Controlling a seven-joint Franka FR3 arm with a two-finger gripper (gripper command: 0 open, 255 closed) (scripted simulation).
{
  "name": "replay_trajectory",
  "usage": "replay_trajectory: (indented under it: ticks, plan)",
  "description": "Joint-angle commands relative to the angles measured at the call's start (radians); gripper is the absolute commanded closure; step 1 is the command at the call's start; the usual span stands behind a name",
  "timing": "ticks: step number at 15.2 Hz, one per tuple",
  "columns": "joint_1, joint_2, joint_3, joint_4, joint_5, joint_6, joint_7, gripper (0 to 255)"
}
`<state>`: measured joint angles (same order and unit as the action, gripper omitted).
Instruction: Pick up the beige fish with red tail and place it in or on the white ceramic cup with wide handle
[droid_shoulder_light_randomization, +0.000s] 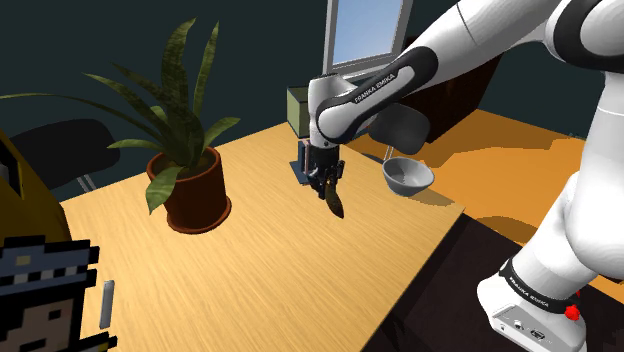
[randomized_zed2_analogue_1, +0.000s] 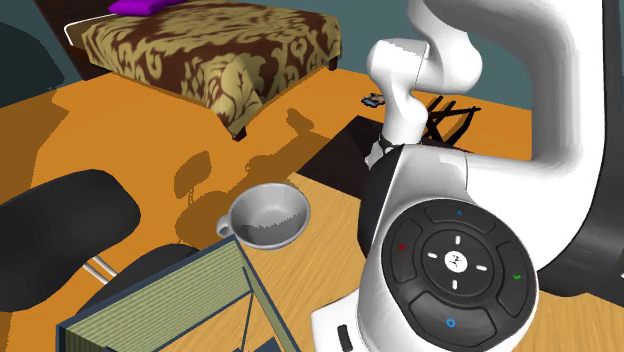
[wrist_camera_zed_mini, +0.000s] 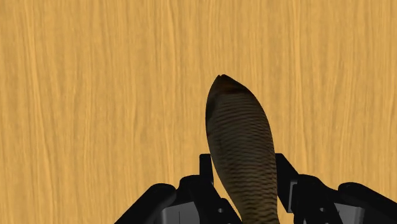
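The fish (wrist_camera_zed_mini: 240, 149) is a brownish-beige, ribbed, tapering body clasped between my black fingers (wrist_camera_zed_mini: 205, 170); its tail is hidden inside the hand. In the shoulder view it hangs from my gripper (droid_shoulder_light_randomization: 329, 187) as a dark pointed shape (droid_shoulder_light_randomization: 334, 203) above the wooden table (droid_shoulder_light_randomization: 280, 270). My gripper is shut on it. The cup (droid_shoulder_light_randomization: 407, 176) is a wide grey-white bowl-like mug near the table's far corner, to the shoulder view's right of the gripper. In the second exterior view the cup (randomized_zed2_analogue_1: 266, 215) shows its handle at the left, beside the arm's wrist (randomized_zed2_analogue_1: 455, 265).
A potted plant (droid_shoulder_light_randomization: 190, 150) stands to the shoulder view's left of the gripper. A lamp with a greenish box-shaped shade stands at the table's back edge, seen close up (randomized_zed2_analogue_1: 170, 300) in the second exterior view. A pixel-art block (droid_shoulder_light_randomization: 45, 295) and a small white bar (droid_shoulder_light_randomization: 107, 302) lie near the front left.
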<state>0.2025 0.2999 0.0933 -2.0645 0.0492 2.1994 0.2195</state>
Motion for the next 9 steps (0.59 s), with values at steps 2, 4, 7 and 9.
replay_trajectory:
  ticks: [2,4,7,9]
  plan:
    - [0.000,-0.024,0.001,0.012,0.001,-0.037,0.001,255]
    - [-0.001,-0.041,0.001,0.019,0.002,-0.060,0.002,255]
    - [-0.002,-0.064,0.002,0.031,0.003,-0.095,0.003,255]
    - [-0.002,-0.079,0.002,0.040,0.004,-0.119,0.003,255]
